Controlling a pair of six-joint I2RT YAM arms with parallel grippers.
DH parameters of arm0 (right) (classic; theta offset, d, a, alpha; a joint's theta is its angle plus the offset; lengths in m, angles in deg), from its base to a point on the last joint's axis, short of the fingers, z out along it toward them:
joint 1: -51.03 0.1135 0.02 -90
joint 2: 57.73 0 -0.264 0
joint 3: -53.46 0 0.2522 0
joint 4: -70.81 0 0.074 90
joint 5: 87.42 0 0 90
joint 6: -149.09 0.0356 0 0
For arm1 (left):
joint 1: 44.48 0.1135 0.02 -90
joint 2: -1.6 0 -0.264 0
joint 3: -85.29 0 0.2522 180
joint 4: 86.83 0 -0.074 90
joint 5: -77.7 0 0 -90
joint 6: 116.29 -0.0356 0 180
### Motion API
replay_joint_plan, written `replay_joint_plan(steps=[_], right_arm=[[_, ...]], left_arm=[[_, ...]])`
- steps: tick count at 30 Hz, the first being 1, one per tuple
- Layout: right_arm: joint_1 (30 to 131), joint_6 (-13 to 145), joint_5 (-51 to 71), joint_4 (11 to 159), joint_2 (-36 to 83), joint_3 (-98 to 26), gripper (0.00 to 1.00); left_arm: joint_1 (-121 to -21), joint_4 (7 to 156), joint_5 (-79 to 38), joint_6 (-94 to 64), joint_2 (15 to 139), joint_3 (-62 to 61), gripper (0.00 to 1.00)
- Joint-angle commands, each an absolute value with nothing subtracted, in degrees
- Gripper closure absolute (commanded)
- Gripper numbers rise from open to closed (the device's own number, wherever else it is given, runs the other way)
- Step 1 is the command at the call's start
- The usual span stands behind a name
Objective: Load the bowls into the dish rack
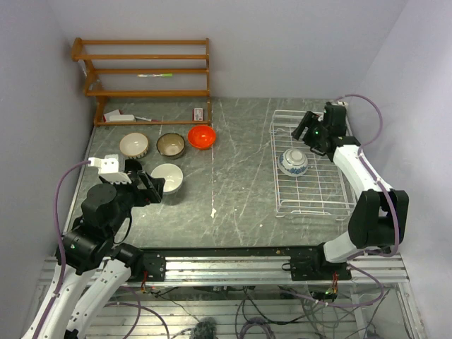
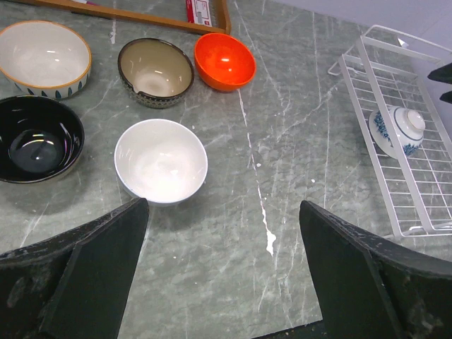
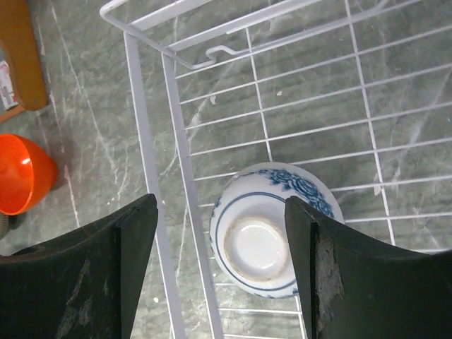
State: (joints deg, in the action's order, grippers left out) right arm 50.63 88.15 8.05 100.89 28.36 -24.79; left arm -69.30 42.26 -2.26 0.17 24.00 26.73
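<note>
Top view hid one bowl: a glossy black round bowl (image 2: 37, 138) showed only in the left wrist view, slightly clipped at the frame's left edge; in the top view the left arm covered that spot. A small red-and-white item (image 1: 200, 113) at the foot of the brown wooden shelf unit (image 1: 145, 78) was too small to identify. The right wrist view clipped the bright orange-red bowl (image 3: 25, 182) at its left edge and caught only part of the rectangular white wire dish rack (image 1: 318, 194).

The blue-and-white patterned bowl (image 3: 272, 236) lay upside down, foot ring up, inside the dish rack close to its left side wall, about midway along its length. The right gripper (image 3: 220, 226) hung above it, jaws spread and nothing gripped; the bowl showed between the two fingers, nearer the one on the frame's right, no contact visible. From the top, this gripper was over the rack's far part, just beyond the bowl.

The left gripper (image 2: 224, 240) had jaws wide apart and empty over the grey marble-look table (image 2: 296, 127). The plain white bowl (image 2: 161, 161) sat upright just ahead of them, toward the finger on the frame's left, not touching. Beyond it, in a row near the shelf unit: the cream-white bowl with orange rim (image 2: 44, 56), the tan-brown bowl with dark rim (image 2: 155, 70) and the orange-red bowl, all upright on the table, well apart from the dish rack
</note>
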Motion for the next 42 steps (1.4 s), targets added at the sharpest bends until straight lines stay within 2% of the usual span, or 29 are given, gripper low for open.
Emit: replay_joint_plan(steps=[1,10,18,28,42], right_arm=[[54.3,83.8,-2.6,106.2,32.2,-28.8,0.28],[60.5,80.0,-14.2,109.9,38.0,-32.0,0.28],[61.4,80.8,-13.3,110.7,38.8,-29.9,0.29],[61.8,83.7,-13.3,110.8,27.9,-18.2,0.29],[64.4,86.6,-6.0,114.6,9.8,-4.0,0.29]], left_arm=[[-69.8,42.8,-1.3,0.5,23.1,26.4,0.01],[-70.0,42.7,-1.4,0.5,22.8,26.4,0.01],[-70.1,42.7,-1.3,0.5,22.2,26.4,0.01],[-70.1,42.7,-1.4,0.5,22.3,26.4,0.01],[-70.1,42.8,-1.8,0.5,22.1,26.5,0.01]])
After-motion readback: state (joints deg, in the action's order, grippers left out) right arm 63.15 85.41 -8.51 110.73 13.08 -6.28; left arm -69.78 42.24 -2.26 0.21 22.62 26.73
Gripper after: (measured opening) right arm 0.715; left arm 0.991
